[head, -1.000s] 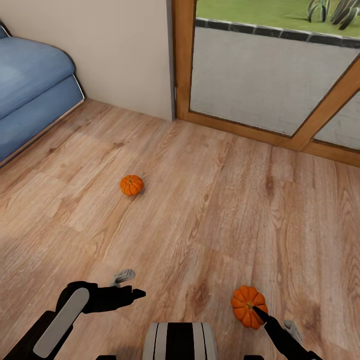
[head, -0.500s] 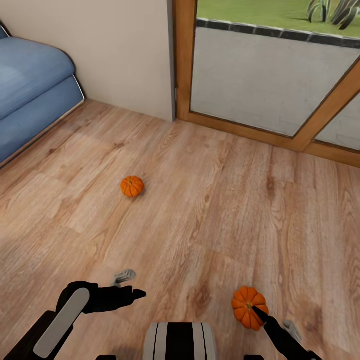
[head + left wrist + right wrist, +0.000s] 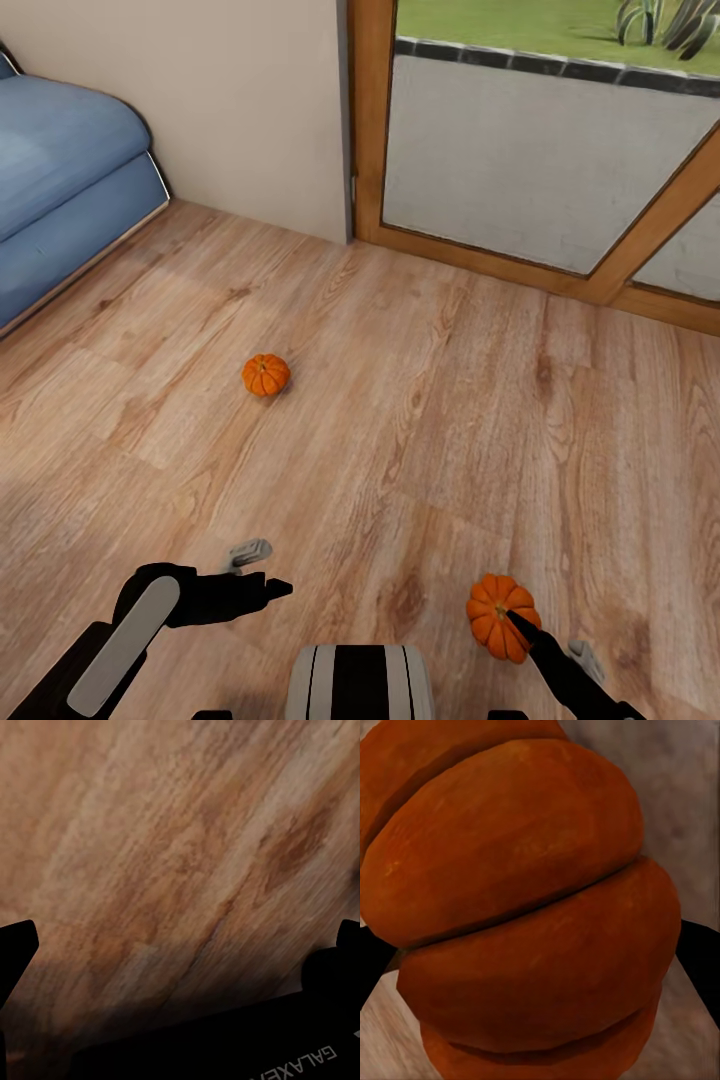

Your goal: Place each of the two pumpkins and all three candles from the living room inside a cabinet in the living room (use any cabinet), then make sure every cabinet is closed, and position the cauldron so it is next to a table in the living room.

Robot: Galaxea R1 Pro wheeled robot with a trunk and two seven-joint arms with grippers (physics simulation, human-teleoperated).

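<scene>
One small orange pumpkin [image 3: 265,375] lies on the wood floor ahead and to the left, well beyond my left gripper [image 3: 278,588]. That gripper hangs low over bare floor, its fingers spread wide with nothing between them, as the left wrist view shows. A second pumpkin [image 3: 500,610] sits at the lower right, with my right gripper [image 3: 516,626] shut on it. In the right wrist view its ribbed orange body [image 3: 525,870] fills the space between the two dark fingers [image 3: 701,967]. The candles, cabinet, cauldron and table are out of view.
A blue sofa [image 3: 60,190] stands at the far left against a beige wall [image 3: 240,100]. A wood-framed glass door [image 3: 540,150] runs across the back right. Open wood floor [image 3: 420,400] lies between me and both.
The whole picture has slid down a few pixels, so the camera has moved slightly. Both arms keep their places, and the right gripper still holds its pumpkin.
</scene>
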